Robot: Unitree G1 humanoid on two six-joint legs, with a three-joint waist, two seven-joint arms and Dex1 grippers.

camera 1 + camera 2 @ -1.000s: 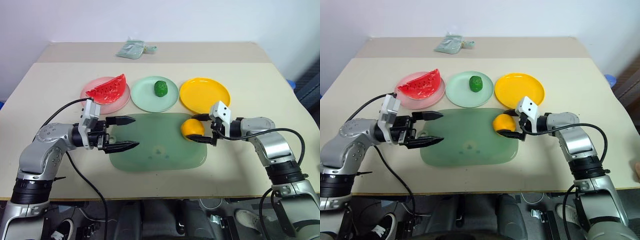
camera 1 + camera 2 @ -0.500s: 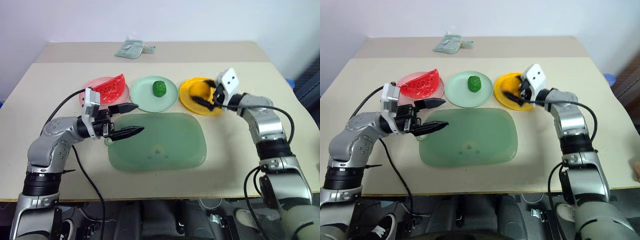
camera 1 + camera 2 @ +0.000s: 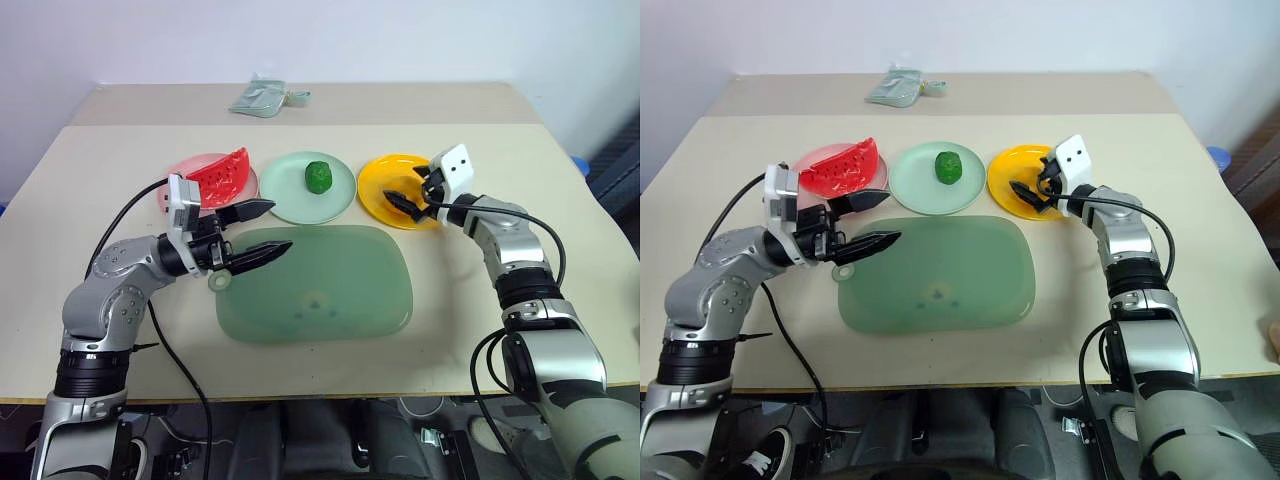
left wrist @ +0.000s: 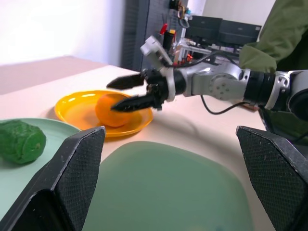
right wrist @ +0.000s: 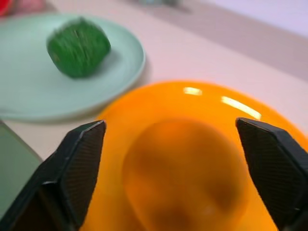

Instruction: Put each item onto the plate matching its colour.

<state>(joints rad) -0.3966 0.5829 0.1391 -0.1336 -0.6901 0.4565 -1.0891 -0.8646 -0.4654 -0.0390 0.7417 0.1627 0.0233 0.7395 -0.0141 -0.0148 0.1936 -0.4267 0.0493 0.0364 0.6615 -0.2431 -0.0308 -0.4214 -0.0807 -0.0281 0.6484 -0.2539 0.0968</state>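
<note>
The orange-yellow ball (image 4: 112,109) lies on the yellow plate (image 4: 77,107), at the right of the row. My right gripper (image 3: 403,190) is open around it, a finger on either side of the ball (image 5: 185,173) and clear of it. On the pale green plate (image 3: 335,200) in the middle sits the bumpy green lump (image 3: 318,176). The watermelon wedge (image 3: 226,171) rests on the pink plate (image 3: 180,175) at the left. Just in front of the pink plate, my left gripper (image 3: 272,228) is open and empty over the left edge of the green board.
A large translucent green board (image 3: 315,285) lies in front of the plates. A pale green pouch (image 3: 262,98) lies at the table's far edge. In the left wrist view a person's green sleeve (image 4: 284,29) shows beyond the table.
My right gripper carried the ball from the board's right edge back to the yellow plate and opened, leaving the ball on the plate. My left gripper stayed open near the pink plate.
</note>
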